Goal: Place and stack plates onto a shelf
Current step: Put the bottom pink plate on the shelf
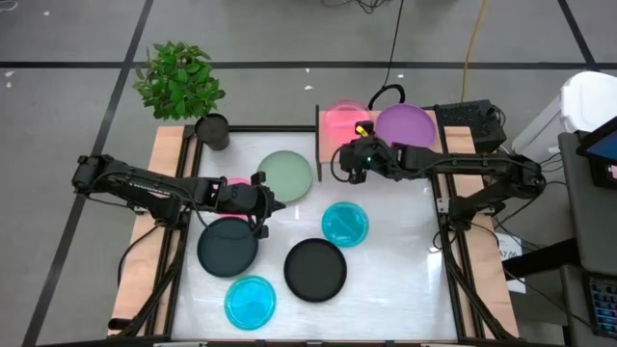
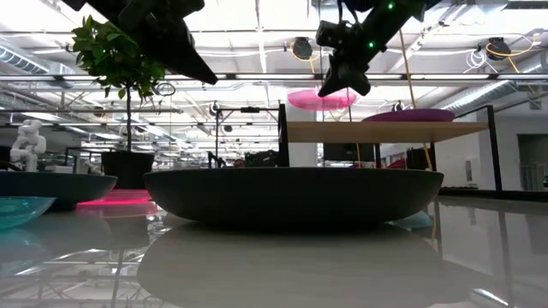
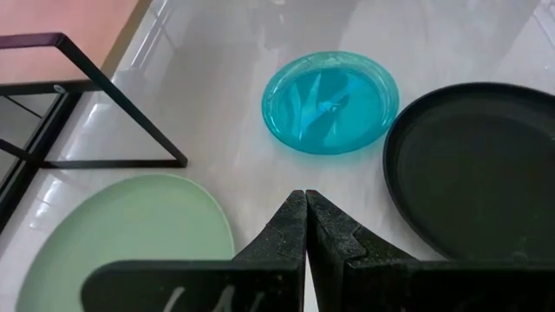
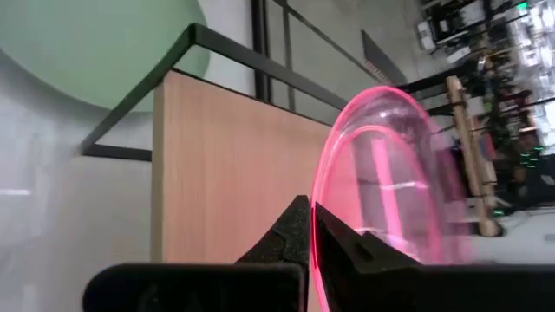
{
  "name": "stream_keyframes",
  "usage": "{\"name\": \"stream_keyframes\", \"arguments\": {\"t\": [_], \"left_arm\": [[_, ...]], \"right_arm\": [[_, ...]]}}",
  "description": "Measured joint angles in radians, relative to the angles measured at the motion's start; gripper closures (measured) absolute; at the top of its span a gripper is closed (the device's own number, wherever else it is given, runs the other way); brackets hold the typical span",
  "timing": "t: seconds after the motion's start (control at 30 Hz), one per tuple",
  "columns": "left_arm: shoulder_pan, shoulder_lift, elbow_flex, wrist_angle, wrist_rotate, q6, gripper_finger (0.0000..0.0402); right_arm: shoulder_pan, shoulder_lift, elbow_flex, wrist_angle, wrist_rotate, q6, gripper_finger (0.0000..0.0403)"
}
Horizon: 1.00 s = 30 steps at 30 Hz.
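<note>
Pink plate (image 1: 343,120), purple plate (image 1: 404,124), light-wood shelf (image 2: 385,132)

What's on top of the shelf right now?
A purple plate lies flat on the shelf. Beside it, the right end effector holds a pink plate above the board; its underside contact is hidden.

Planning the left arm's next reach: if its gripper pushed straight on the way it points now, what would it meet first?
Probably the cyan plate first; it lies straight beyond the shut left gripper.

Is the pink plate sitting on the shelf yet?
Not yet. The low view shows the pink plate in the air above the shelf, with a gap under it. The right gripper grips its rim.
</note>
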<state>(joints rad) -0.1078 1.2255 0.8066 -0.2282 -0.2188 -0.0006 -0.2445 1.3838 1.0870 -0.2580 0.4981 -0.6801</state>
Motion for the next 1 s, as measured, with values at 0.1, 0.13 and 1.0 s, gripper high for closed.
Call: {"name": "stream_keyframes", "arguments": {"t": [0.1,0.13,1.0], "left_arm": [[0.000,0.000,0.000,-0.013,0.000,0.010,0.0398],[0.000,0.000,0.000,-0.016,0.000,0.016,0.0398],[0.003,0.000,0.000,-0.013,0.000,0.044,0.0398]], "right_arm": [[-0.035,0.000,0.000,0.001,-0.063,0.006,0.0403],[-0.045,0.000,0.000,0.001,-0.079,0.013,0.0403],[-0.136,0.055,0.000,-0.001,-0.189,0.078,0.0403]]}}
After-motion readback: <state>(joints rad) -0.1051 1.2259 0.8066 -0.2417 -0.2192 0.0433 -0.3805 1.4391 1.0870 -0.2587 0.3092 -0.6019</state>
